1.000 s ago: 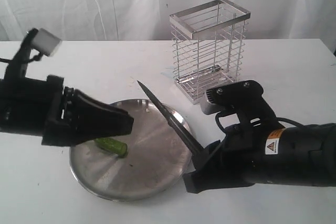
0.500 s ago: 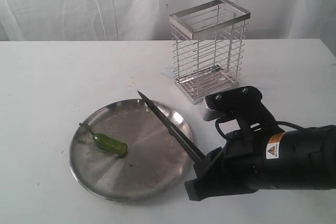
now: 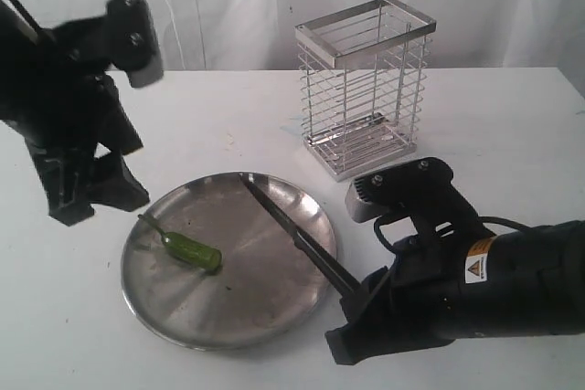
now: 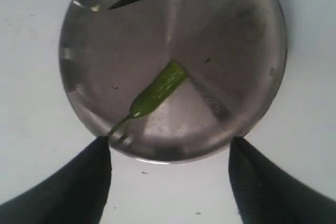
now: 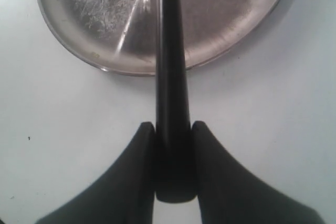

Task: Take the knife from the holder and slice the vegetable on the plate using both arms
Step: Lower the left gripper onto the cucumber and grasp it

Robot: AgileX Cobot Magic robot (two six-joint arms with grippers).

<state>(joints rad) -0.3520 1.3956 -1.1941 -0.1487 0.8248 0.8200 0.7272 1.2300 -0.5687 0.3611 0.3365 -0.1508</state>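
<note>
Back at the edge of the plate, the left gripper hangs spread wide near the whole pepper, seemingly to pin it. The right gripper clenches the knife by its handle, blade across the plate.

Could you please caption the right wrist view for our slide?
Right gripper grips the knife by its handle, blade reaching over the plate.

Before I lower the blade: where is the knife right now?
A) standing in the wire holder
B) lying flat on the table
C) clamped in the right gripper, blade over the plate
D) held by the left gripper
C: the right gripper is shut on the knife handle, and the blade reaches out over the plate.
</note>
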